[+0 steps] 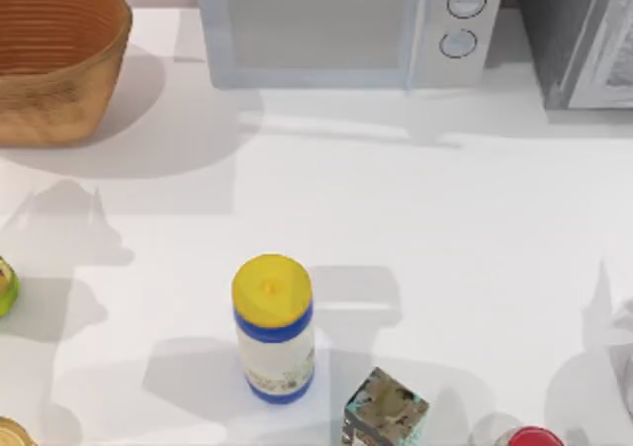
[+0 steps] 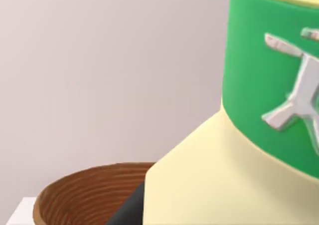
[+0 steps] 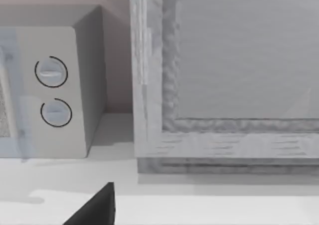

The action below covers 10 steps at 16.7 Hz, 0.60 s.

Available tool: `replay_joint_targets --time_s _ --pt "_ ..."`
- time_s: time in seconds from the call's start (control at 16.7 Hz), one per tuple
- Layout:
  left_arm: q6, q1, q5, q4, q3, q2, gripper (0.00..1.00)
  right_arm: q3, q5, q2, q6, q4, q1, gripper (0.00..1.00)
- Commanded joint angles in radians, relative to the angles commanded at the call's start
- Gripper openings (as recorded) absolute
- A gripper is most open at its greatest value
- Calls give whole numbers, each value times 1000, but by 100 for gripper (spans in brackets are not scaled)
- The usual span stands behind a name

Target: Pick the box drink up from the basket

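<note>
White tabletop (image 1: 425,219) carries a round orange-brown woven basket (image 1: 54,55) at its far left, beside a pale grey microwave (image 1: 346,26). Cream-yellow carton with green band (image 2: 239,150) looms above the basket; grip unclear.

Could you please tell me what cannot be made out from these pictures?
- Basket: in the top view the left and top edges cut it off; in the left wrist view a close cream and green container blocks much of it. Its contents cannot be told.
- Dark patterned box and red item: cut off by the top view's bottom edge.
- Green item: cut off by the left edge.
</note>
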Motion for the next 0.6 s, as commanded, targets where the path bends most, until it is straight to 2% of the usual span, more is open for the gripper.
replay_joint_targets --time_s 0.3,0.6 --pt "-7 -31 -30 -87 -311 -365 0 0 0 0 0 0 0 100" --pt "-7 -40 -49 -127 -408 -478 0 0 0 0 0 0 0 100"
